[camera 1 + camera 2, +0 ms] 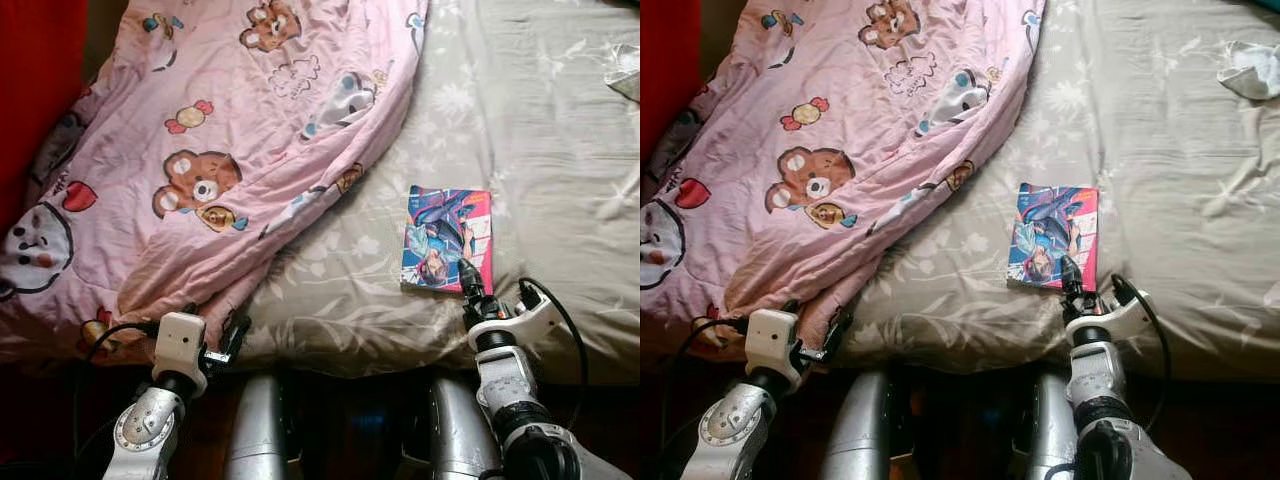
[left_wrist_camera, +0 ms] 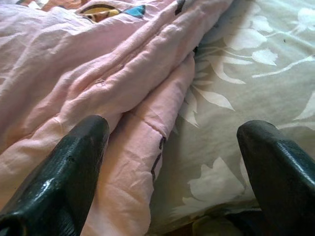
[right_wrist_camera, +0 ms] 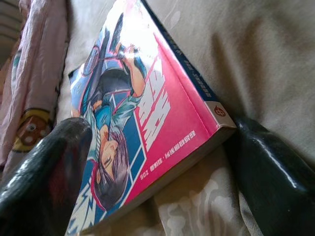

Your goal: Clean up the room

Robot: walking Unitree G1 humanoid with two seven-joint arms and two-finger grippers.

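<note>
A paperback comic book [image 1: 447, 238] with a pink and blue cover lies flat on the grey floral bed sheet [image 1: 540, 120], near the bed's front edge. My right gripper [image 1: 468, 276] is at the book's near edge. In the right wrist view its fingers stand open on either side of the book's [image 3: 147, 113] near corner, one finger [image 3: 54, 167] over the cover and the other by the spine. A pink quilt [image 1: 210, 150] with bear prints covers the bed's left half. My left gripper [image 1: 230, 340] is open at the quilt's [image 2: 83, 83] near hem, holding nothing.
A crumpled white cloth [image 1: 1250, 70] lies at the far right of the bed. A red surface [image 1: 35, 80] rises along the left side. The bed's front edge [image 1: 350, 365] runs just before my arms, with dark floor below it.
</note>
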